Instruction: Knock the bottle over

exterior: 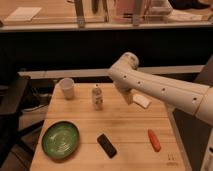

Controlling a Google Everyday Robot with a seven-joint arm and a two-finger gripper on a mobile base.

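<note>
Bottle stood upright on the wooden worktop, right of a white cup, end effector hung near its right side, not touching, spread wide and empty, green plate front left

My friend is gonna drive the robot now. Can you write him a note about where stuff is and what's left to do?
Hand: open, empty, hanging just right of the bottle, with a gap between them.
Bottle: upright on the wooden table, between the white cup and the hand.
Done: nothing yet; the bottle is not knocked over.
Left: probably swing the hand left into the bottle to tip it, without hitting the cup.
</note>
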